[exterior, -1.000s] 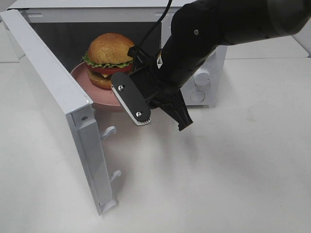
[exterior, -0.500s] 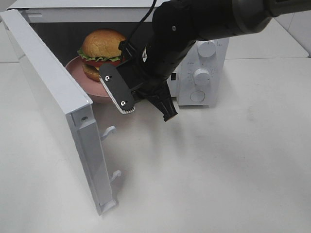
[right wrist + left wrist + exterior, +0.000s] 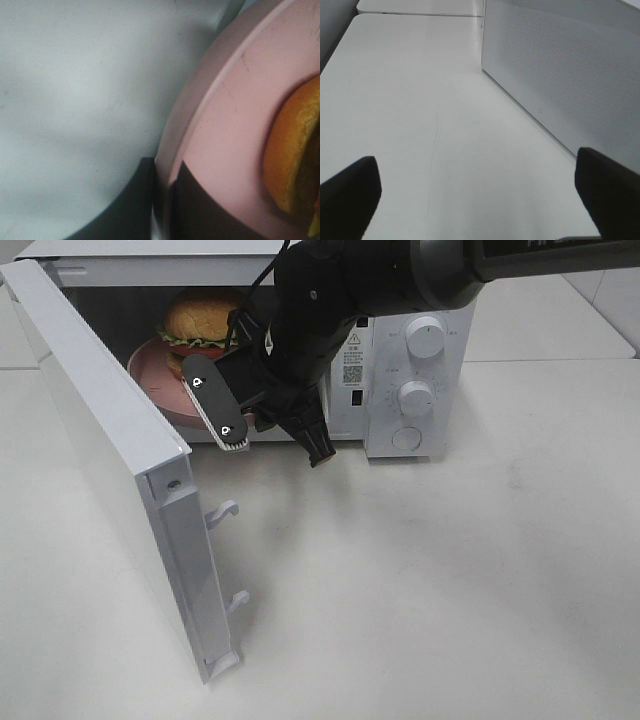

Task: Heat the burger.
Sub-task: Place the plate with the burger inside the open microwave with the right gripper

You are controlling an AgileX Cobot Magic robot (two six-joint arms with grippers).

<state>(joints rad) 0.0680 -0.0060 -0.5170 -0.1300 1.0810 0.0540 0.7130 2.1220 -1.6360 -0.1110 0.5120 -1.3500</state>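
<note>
Since a second ago the right arm has pushed further left and back, carrying the one pink plate (image 3: 148, 380) with the one burger (image 3: 200, 320) from the mouth of the microwave (image 3: 400, 300) deeper into its dark cavity; the burger now sits upright on the plate, inside the cavity, behind the arm's black wrist. The right gripper (image 3: 162, 200) is clamped on the plate's near rim, its two dark fingers (image 3: 132, 200) pressed together with the rim between them; in that wrist view a slice of the orange-brown bun lies just inside the rim.

One door (image 3: 100, 430) stands swung wide open on the left side of the high view; two white hooks (image 3: 225, 510) stick out from its inner edge, one above the other. On the microwave's front panel there are two round dials (image 3: 427, 337) and one round button (image 3: 407, 438) beneath them.

The left gripper (image 3: 479, 197) shows only in its own wrist view; its two black fingertips (image 3: 350, 192) stand far apart with nothing between them, above the bare white table (image 3: 420, 100), near one white perforated panel (image 3: 560, 70).
</note>
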